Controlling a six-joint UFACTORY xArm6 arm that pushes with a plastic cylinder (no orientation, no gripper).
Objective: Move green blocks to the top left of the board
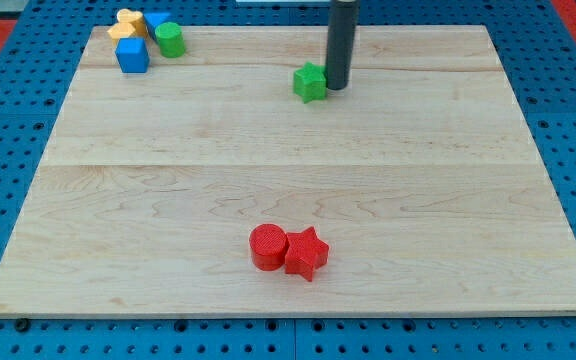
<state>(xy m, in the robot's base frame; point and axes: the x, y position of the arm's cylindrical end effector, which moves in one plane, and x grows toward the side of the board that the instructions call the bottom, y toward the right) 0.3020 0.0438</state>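
A green star-shaped block (310, 82) lies near the top middle of the wooden board (168, 200). My tip (338, 86) stands just to the right of it, touching or nearly touching its right side. A green cylinder (170, 40) stands at the top left, in a cluster with a blue cube (132, 55), a second blue block (155, 20) and yellow blocks (127, 24).
A red cylinder (267, 247) and a red star-shaped block (306, 253) sit side by side near the bottom middle. The board rests on a blue perforated table (8, 120).
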